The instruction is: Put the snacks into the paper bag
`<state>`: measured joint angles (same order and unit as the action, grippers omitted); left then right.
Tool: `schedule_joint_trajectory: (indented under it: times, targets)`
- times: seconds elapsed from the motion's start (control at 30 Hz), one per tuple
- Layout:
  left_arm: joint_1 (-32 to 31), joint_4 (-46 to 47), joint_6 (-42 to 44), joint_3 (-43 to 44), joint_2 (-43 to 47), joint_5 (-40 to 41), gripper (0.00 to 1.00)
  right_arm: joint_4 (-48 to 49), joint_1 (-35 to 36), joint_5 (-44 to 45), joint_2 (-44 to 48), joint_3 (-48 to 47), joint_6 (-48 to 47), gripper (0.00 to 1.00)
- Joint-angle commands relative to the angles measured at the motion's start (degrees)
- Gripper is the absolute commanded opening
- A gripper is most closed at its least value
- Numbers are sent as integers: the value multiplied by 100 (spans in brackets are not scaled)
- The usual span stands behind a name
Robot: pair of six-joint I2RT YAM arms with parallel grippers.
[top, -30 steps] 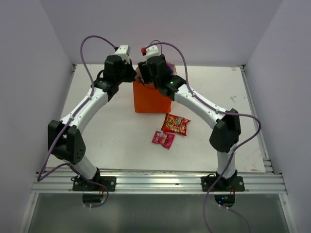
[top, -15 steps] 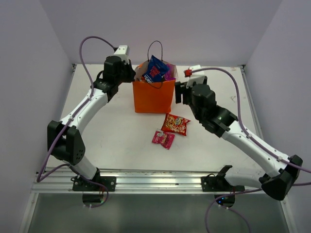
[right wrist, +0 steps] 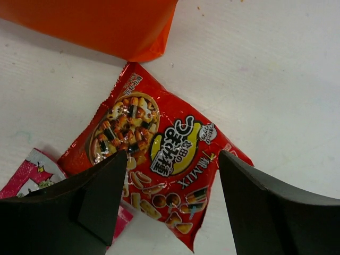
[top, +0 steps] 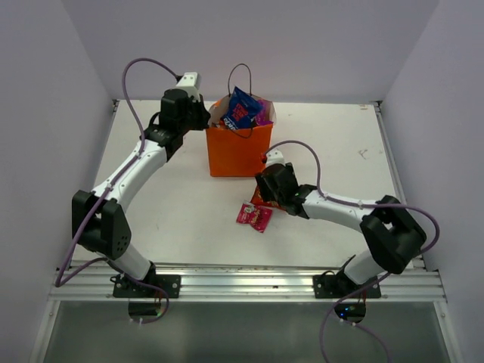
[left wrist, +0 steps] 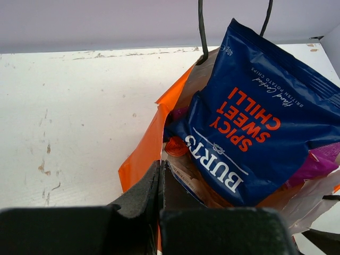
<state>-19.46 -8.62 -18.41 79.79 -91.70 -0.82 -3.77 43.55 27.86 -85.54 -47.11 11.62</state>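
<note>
Right tool [right wrist: 171,172] spread over red-yellow packet [right wrist: 154,141], apparently clear.

- Red packet [right wrist: 159,175] lies flat on the white table [right wrist: 265,69], label up.
- Orange bag [right wrist: 106,24] stands just above the packet's top corner.
- Pink packet [right wrist: 26,178] lies at the red packet's lower left, partly hidden.
- Gripper [right wrist: 172,159] is spread wide, dark fingers [right wrist: 260,212] flanking the red packet.
</note>
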Motion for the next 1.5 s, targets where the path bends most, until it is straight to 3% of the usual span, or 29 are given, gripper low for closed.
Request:
schedule_joint_trajectory:
  times: [0.0, 0.3, 0.43, 0.53, 0.63, 0.77, 0.93, 1.07, 1.4, 1.47]
  targets:
    - [30, 194, 40, -60, 293, -15, 0, 939, -75, -140, -453, -228, 183, 73]
    - [30, 98, 207, -16, 416, 56, 0, 597, -84, 132, -1430, -360, 411, 72]
    - [30, 98, 215, 54, 416, 56, 0, 186, -92, 63, -1580, -395, 587, 42]
    - [30, 115, 198, 81, 399, 56, 0, 105, -92, -210, -1659, -308, 649, 33]
    - [30, 142, 180, 81, 390, 56, 0, 9, -92, -456, -1598, -123, 728, 31]
    - [30, 124, 189, 81, 390, 56, 0, -150, -84, -544, -984, 61, 676, 67]
    - [30, 168, 137, 63, 355, 56, 0, -553, -84, -597, -87, 132, 517, 86]
    - [30, 212, 84, 107, 302, 56, 0, -880, -84, -763, -24, 53, 534, 88]
    - [30, 186, 145, 204, 284, 56, 0, -1513, -84, -1801, -1253, -298, 833, 87]
    - [30, 185, 163, 212, 267, 56, 0, -1653, -84, -1906, -1447, -465, 877, 79]
